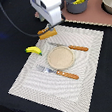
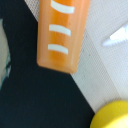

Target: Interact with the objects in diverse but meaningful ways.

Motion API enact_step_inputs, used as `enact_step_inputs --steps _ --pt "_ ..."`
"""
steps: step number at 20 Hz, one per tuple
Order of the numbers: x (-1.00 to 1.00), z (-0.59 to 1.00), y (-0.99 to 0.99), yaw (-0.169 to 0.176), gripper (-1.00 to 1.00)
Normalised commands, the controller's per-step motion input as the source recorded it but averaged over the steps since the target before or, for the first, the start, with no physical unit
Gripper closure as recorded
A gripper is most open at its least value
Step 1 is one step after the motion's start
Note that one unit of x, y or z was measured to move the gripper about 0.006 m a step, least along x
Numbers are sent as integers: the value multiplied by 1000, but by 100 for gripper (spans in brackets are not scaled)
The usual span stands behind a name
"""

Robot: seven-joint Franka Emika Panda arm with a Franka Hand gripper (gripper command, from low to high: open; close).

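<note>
Wrist view: bun (image 2: 61, 31) right under gripper (image 1: 47, 27), lying half off mat (image 1: 88, 68); can't tell if claws open.

Orange-brown bun (image 1: 48, 34) with white stripes (image 2: 61, 31), long and lying flat, half on the placemat's far corner and half on the dark table. Yellow banana (image 1: 34, 51) with a green tip, lying across the placemat's edge toward the exterior view's left. Yellow cheese wedge (image 1: 78, 0) resting inside the grey pot.
</note>
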Motion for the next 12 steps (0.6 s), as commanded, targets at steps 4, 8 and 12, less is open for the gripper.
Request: enact_step_inputs --steps 4,8,12 --pt "79 33 -94 -313 -100" --pt "165 -83 -256 -196 -100" --pt "23 -114 -134 -51 -100"
